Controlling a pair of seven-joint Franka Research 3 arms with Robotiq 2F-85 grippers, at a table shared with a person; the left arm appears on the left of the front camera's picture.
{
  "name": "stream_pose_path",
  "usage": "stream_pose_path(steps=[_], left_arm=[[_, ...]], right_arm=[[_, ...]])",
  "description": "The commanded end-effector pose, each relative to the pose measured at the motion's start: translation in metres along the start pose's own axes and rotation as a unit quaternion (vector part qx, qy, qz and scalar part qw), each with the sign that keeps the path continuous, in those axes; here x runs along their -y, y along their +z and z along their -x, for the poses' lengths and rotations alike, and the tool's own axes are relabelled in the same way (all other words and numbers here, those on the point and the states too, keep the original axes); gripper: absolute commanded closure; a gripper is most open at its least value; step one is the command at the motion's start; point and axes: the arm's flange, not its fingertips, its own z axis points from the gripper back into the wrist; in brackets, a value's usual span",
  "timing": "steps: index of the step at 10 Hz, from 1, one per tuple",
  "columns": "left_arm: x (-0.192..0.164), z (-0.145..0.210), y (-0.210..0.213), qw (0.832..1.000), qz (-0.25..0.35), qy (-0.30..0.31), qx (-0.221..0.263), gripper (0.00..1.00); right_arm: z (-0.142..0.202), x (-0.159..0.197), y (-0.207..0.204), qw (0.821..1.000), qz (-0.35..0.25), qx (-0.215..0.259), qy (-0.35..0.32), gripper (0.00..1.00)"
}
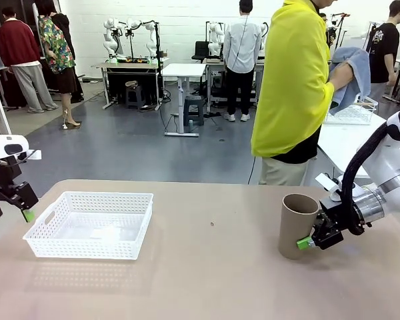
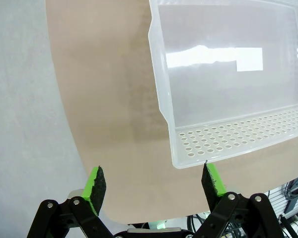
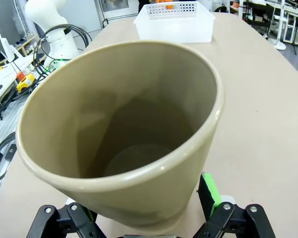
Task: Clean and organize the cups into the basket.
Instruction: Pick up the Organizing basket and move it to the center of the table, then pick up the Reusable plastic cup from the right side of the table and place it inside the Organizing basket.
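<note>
The one cup on the surface, a taupe tumbler [image 1: 295, 223], stands upright on its narrow base near the right end, mouth up and empty, well apart from the basket [image 1: 87, 250], which sits empty toward the left. The right hand [image 1: 308, 242] has its fingers spread wide on either side of the cup's lower part. In the right wrist view one green pad [image 3: 208, 191] lies just beside the wall and the other is hidden behind the cup, so it looks like a straddle rather than a grip. The left hand [image 2: 154, 183] hangs wide open and empty over the surface's edge, just beside the basket's near corner. At the far side a person in a yellow top holds a bundled blue-grey cloth [image 1: 352, 73]; what it wraps I cannot tell. The main risk, as I judge it, is the low hold on a tapered wall: the pads could slide as they close, or one could touch first and tip the tall cup. A loose grip could also let it swing or drop on the long carry to the basket.
</note>
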Motion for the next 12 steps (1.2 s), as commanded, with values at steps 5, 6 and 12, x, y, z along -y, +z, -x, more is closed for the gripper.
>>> stream_pose_path(steps=[5,6,12], left_arm=[[0.005,-0.024,-0.015,0.999,-0.002,0.035,0.007,0.00],[0.005,-0.025,-0.016,0.999,0.000,0.037,0.010,0.00],[0.012,-0.050,-0.026,0.997,0.014,0.073,0.038,0.00]], right_arm=[[0.003,0.006,-0.005,1.000,0.010,0.006,0.022,0.00],[0.004,0.006,-0.005,1.000,0.010,0.005,0.021,0.00],[0.005,0.006,-0.004,1.000,0.008,0.008,0.020,0.00]])
